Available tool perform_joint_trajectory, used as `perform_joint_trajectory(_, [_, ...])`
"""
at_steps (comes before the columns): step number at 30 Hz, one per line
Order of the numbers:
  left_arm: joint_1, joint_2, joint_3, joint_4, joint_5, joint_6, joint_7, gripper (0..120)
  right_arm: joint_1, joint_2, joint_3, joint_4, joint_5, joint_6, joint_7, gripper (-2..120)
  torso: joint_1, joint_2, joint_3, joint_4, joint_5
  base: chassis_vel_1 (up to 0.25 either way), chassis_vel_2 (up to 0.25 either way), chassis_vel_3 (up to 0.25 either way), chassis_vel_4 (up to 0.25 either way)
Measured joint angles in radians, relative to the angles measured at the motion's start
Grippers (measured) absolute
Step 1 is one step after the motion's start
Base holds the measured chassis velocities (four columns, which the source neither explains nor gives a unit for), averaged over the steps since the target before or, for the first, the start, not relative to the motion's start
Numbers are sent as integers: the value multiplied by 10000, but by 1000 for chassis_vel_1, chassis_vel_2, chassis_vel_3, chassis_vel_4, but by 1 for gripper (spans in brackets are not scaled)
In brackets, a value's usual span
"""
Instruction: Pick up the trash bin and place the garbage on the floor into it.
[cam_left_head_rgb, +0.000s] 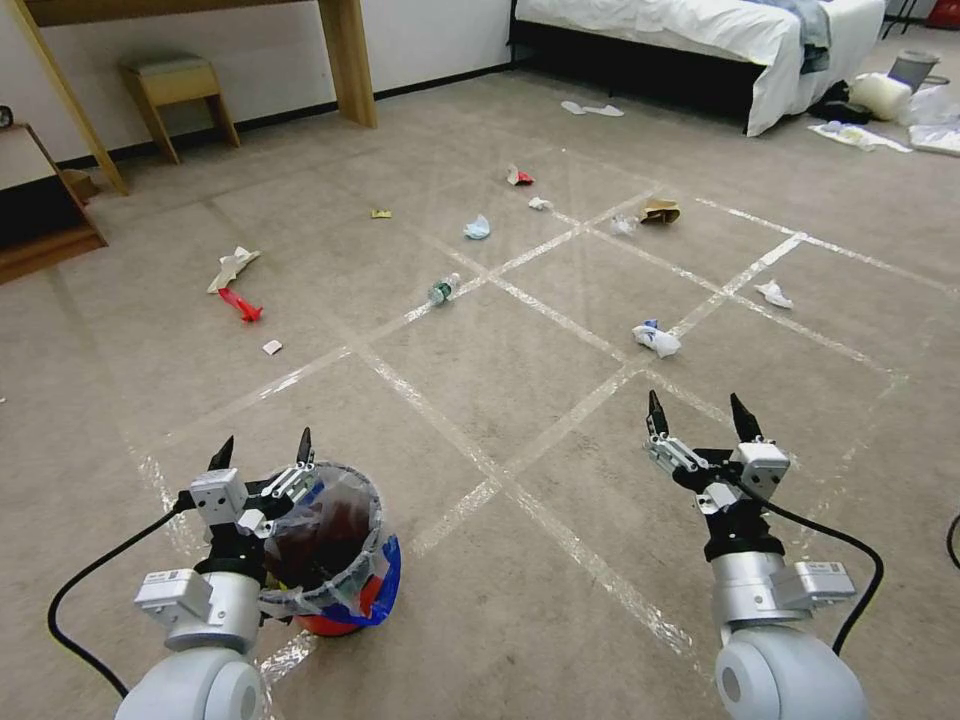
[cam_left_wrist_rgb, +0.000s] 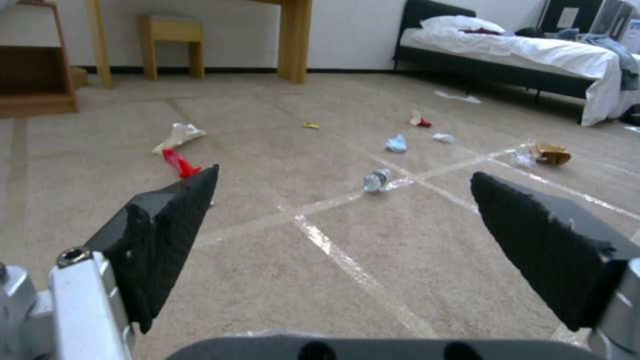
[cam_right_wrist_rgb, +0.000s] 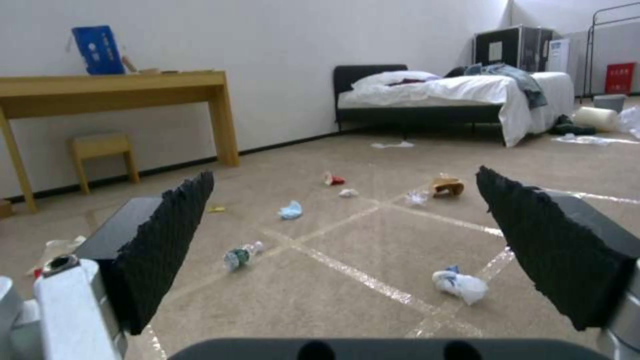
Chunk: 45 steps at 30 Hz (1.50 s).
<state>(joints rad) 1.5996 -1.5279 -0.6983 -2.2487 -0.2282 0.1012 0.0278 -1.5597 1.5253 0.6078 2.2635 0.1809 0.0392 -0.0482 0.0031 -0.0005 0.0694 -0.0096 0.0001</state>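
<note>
left gripper (cam_left_wrist_rgb: 343, 197) spread wide above littered floor (cam_left_wrist_rgb: 280, 280).

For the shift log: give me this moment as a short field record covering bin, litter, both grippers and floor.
trash bin: upright on the floor, beside the left gripper, not held
left gripper: open, at the bin's rim
right gripper: open, empty, above the carpet
nearest garbage: white-blue wad, ahead of the right gripper
bottle: lying on a tape line
floor: taped carpet

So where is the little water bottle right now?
In the head view the clear bottle lies on the floor mid-room, beside a strip of shiny tape, nearer the robot than the blue mask.
</note>
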Motion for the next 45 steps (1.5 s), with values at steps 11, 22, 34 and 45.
perform_joint_trajectory(11, [-63,-42,151,87,0,-7,49,100,23,-34,102,17,10,-21,14,100,0,0,0,0,0,0,0,0,0])
perform_joint_trajectory(22, [-7,45,194,90,-337,419,-111,100,49,-252,270,72,73,176,172,100,0,0,0,0,0,0,0,0,0])
perform_joint_trajectory(34, [382,1781,-377,-712,-3623,3305,-2337,100,-31,-359,266,2,333,228,330,100,0,0,0,1,0,0,0,0,0])
perform_joint_trajectory(45, [152,4009,-771,-123,-6242,5279,-3293,100,-260,-338,399,88,306,395,325,100,0,0,0,-1,-2,0,0,0,0])
